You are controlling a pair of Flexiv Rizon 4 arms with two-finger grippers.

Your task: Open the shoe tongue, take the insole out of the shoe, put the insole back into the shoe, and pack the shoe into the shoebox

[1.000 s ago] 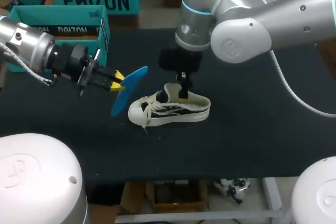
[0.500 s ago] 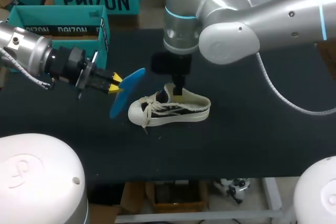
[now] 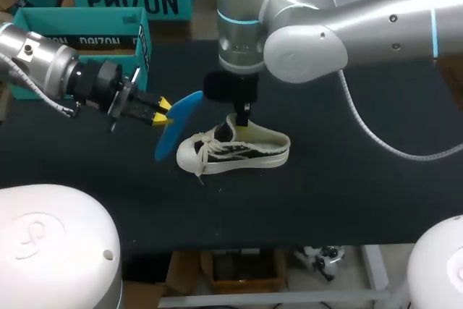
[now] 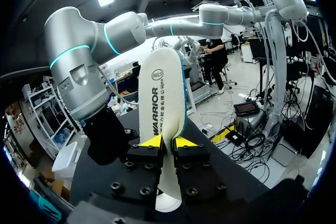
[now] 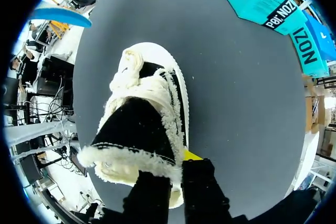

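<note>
insole lifted clear, shoe tongue held open

at the back left of the black table [image 3: 347, 186] a teal shoebox [image 3: 79, 40] is seen, well apart from the shoe. the left gripper [image 3: 162, 111] is held above the table in front of that box, and the insole [image 3: 181, 117] is clamped between its yellow tips, which are nearly closed on the thin sheet. the insole is carried on edge in the air, blue underside outward, its low end near the shoe's toe. in the left wrist view the left gripper [image 4: 168, 142] is seen pinching the insole [image 4: 163, 93] near its middle.

the cream shoe [image 3: 246, 153] is stood on its sole mid-table, toe to the left. the right gripper [image 3: 244, 116] is lowered into its opening, narrowly closed on the shoe tongue [image 5: 134, 129].
</note>
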